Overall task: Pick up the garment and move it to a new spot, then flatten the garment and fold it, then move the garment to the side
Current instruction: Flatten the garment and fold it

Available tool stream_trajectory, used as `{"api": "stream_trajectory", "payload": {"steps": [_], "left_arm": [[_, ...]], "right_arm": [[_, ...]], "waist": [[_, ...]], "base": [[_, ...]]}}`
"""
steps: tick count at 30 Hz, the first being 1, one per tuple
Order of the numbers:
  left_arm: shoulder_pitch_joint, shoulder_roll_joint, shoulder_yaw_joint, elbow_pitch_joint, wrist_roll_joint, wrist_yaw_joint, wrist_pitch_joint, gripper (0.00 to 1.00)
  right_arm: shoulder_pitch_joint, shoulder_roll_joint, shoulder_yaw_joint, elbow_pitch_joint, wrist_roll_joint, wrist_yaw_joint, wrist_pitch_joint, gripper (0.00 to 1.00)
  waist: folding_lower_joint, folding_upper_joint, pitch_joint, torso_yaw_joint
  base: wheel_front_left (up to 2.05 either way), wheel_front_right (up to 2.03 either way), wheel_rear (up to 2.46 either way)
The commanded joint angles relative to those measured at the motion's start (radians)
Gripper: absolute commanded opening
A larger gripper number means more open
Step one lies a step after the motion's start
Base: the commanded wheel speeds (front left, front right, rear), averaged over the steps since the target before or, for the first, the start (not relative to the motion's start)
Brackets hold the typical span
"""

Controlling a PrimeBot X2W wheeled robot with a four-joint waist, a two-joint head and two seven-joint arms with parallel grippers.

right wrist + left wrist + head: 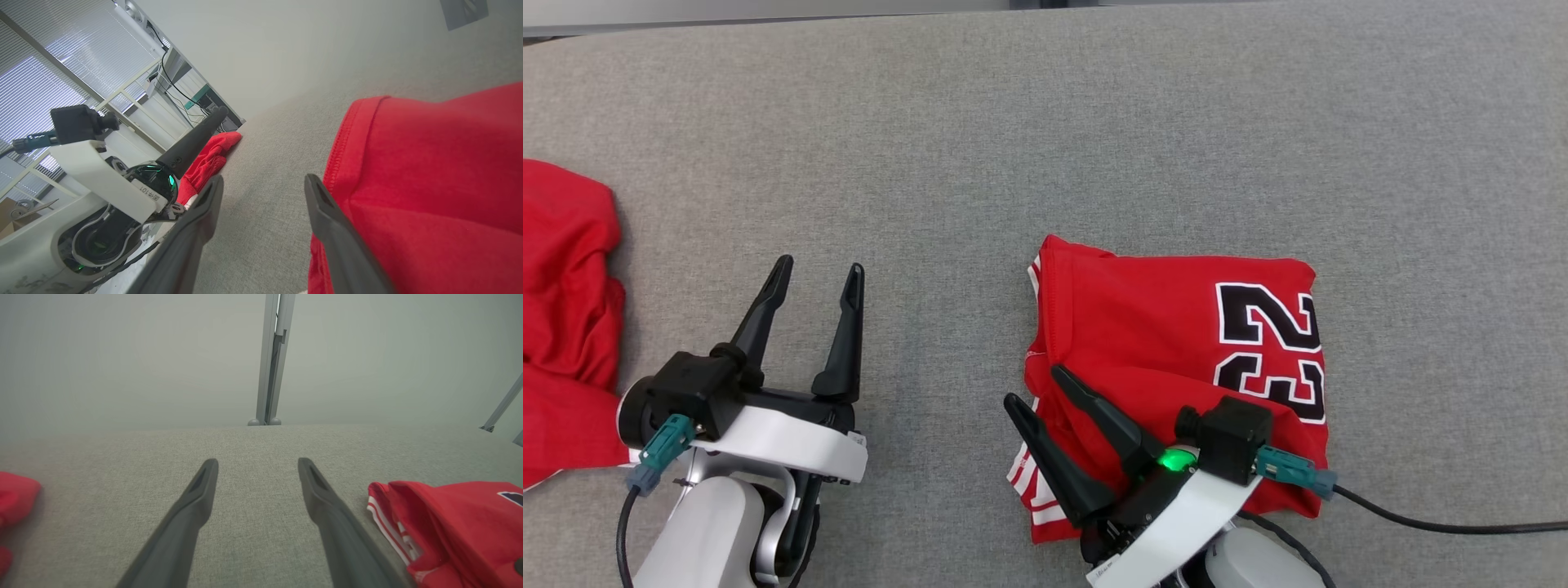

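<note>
Head view | right gripper (1034, 385) open, empty, straddling left edge of jersey (1176, 327) | jersey spreads rightward | left gripper (819, 265) open, empty, well apart

A grey woven fabric surface (1094, 122) spreads wide under soft, even light. Behind it stands a plain pale wall (122, 355), with a slim grey metal post (271, 359) rising at the surface's far edge. To one side, daylight glows through slatted window blinds (36, 81), beside a white frame (130, 85) hung with dark cables (171, 83).
</note>
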Motion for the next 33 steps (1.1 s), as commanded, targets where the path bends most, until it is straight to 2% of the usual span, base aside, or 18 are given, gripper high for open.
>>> {"api": "stream_trajectory", "payload": {"steps": [1, 4, 7, 17, 22, 28, 33], "left_arm": [[-0.017, 0.009, 0.003, -0.002, -0.006, 0.005, -0.005, 1.00], [-0.014, 0.008, 0.004, -0.004, -0.007, 0.008, -0.005, 1.00], [-0.013, 0.012, 0.008, -0.006, -0.006, 0.012, -0.007, 1.00], [0.007, 0.032, 0.027, -0.042, 0.002, 0.040, -0.012, 1.00], [0.032, 0.038, 0.034, -0.072, 0.009, 0.059, -0.012, 1.00], [0.078, 0.047, 0.034, -0.120, 0.015, 0.086, -0.001, 1.00], [0.126, 0.059, 0.033, -0.155, 0.018, 0.108, 0.012, 1.00]], "right_arm": [[0.000, -0.008, 0.000, -0.016, -0.011, 0.001, -0.005, 1.00], [0.019, -0.008, -0.018, -0.101, -0.029, 0.001, -0.005, 1.00], [0.039, -0.008, -0.091, -0.193, -0.065, 0.001, -0.006, 1.00], [0.139, -0.007, -0.554, -0.352, -0.270, 0.001, 0.033, 1.00], [0.177, -0.018, -0.729, -0.373, -0.423, 0.001, 0.090, 1.00], [0.250, -0.049, -0.807, -0.342, -0.537, 0.001, 0.123, 1.00], [0.311, -0.041, -0.810, -0.314, -0.543, 0.000, 0.127, 1.00]], "waist": [[0.0000, 0.0000, 0.001, -0.004], [0.0000, 0.0000, -0.001, -0.011], [0.0000, 0.0000, -0.005, -0.018], [0.0000, 0.0000, -0.040, -0.028], [0.0000, 0.0000, -0.058, -0.030], [0.0000, 0.0000, -0.093, -0.029], [0.0000, 0.0000, -0.120, -0.028]], "base": [[0.00, 0.00, 0.00], [0.00, 0.00, 0.00], [0.00, 0.00, 0.00], [0.00, 0.00, 0.00], [0.00, 0.00, 0.00], [0.00, 0.00, 0.00], [0.00, 0.00, 0.00]]}}
